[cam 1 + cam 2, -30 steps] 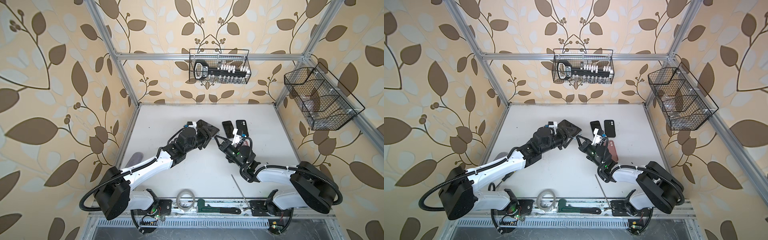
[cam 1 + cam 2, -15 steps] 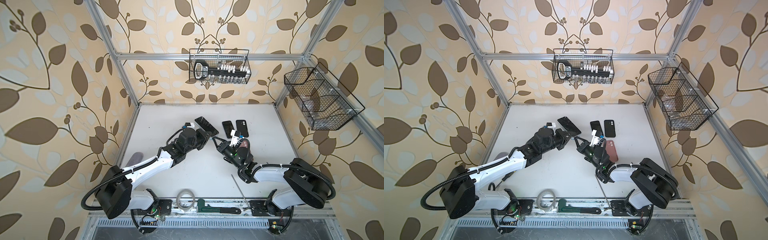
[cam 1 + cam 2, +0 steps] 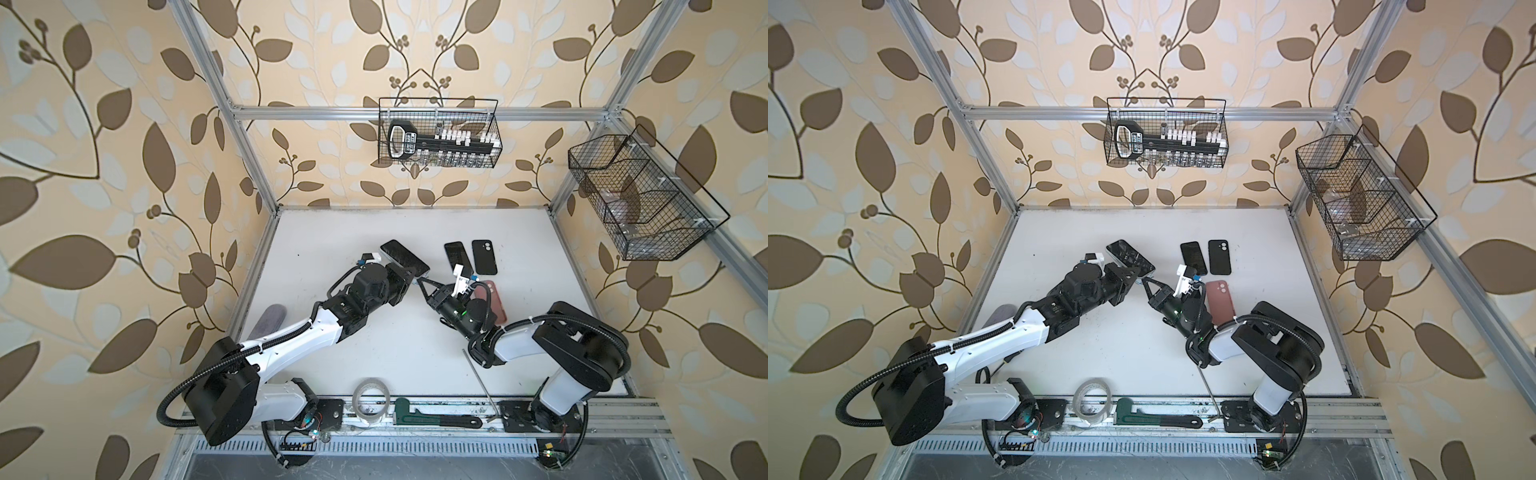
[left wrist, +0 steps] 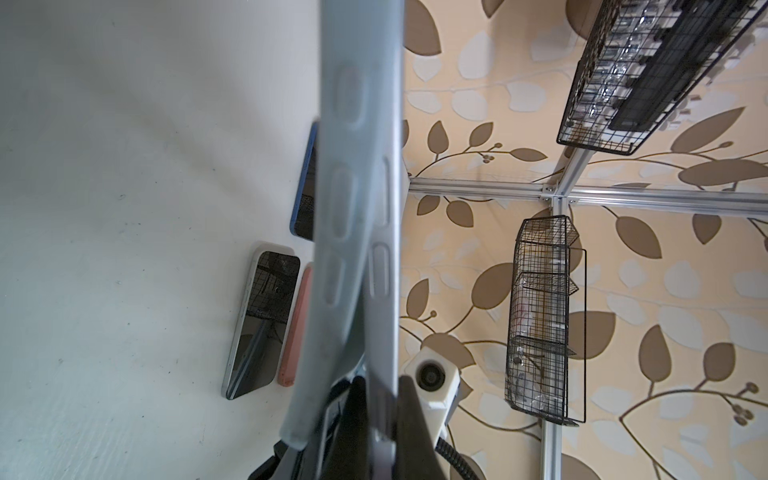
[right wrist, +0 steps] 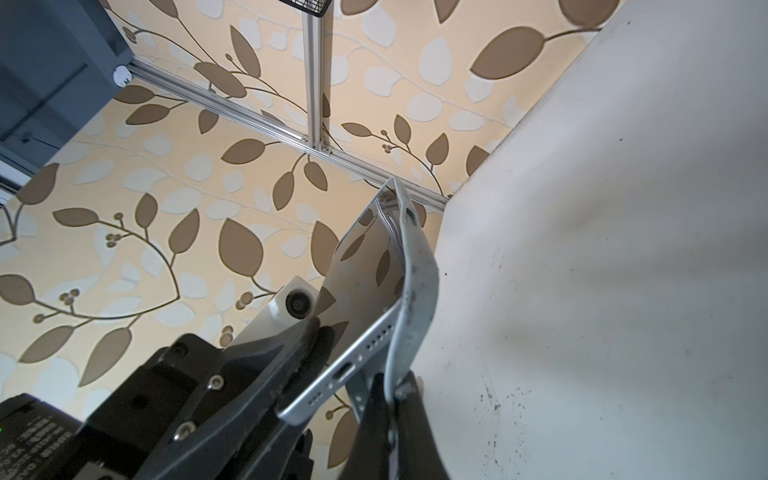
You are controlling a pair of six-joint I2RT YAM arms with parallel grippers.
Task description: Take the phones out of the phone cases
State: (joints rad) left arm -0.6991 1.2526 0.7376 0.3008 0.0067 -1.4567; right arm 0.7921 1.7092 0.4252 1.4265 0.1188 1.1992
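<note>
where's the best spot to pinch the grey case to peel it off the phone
Pinch the grey case by its lip at the charging-port end, coming from that end: there it bows clear of the phone, a thin free edge.

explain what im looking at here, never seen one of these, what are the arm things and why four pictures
It is a robot: a left arm and a right arm bolted to the front of a white table, each ending in a two-finger gripper. Two pictures look down from above, side by side like a pair of eyes. The other two come from a small camera on each wrist, so they look close and tilted. The left gripper is clamped on a phone, held up off the table. The right gripper pinches an edge of its grey-blue case, and the case is bent away from the phone there. Lying flat on the table are a black phone, a dark case and a pink case.
</note>
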